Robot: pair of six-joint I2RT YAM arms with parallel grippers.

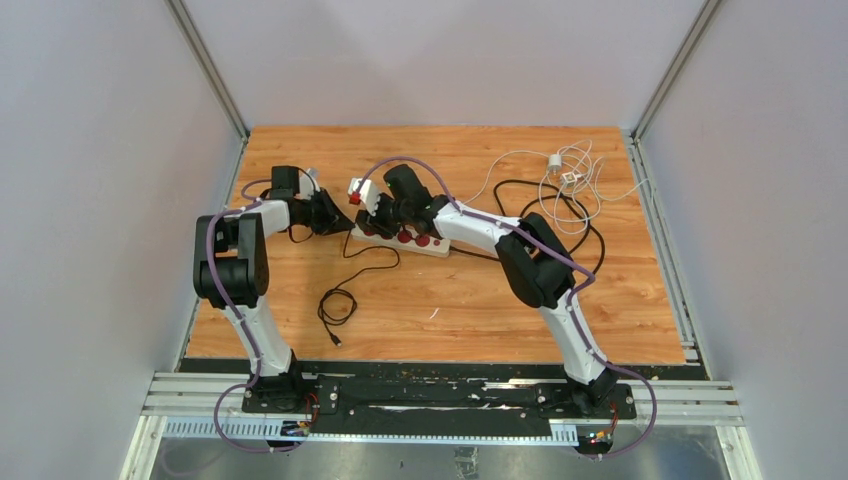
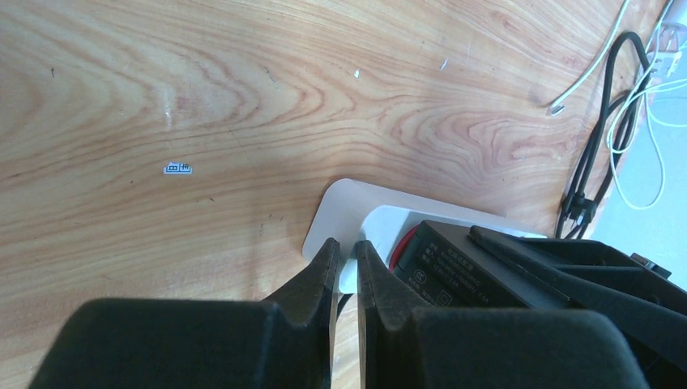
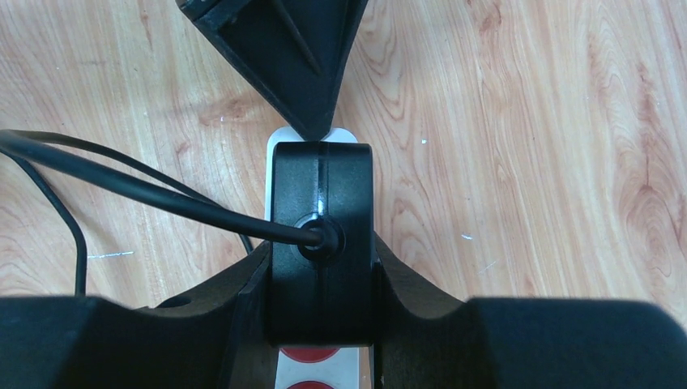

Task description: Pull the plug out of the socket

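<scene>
The socket point(image 1: 425, 242) is a long white power strip with red outlets lying mid-table. A black plug point(image 3: 322, 186) with a black cable sits over its end outlet. My right gripper point(image 3: 322, 253) is shut on the plug's two sides, and in the top view it point(image 1: 372, 218) is over the strip's left end. My left gripper point(image 2: 346, 247) is shut, with its tips on the white end of the socket point(image 2: 340, 211) beside the plug point(image 2: 462, 271). In the top view the left gripper point(image 1: 345, 225) is just left of the right one. How far the plug is seated is hidden.
A thin black cable point(image 1: 337, 300) loops on the wood in front of the strip. A thicker black cable point(image 1: 560, 215) and a bundle of white cables with small chargers point(image 1: 570, 175) lie at the back right. Grey walls enclose the table on three sides.
</scene>
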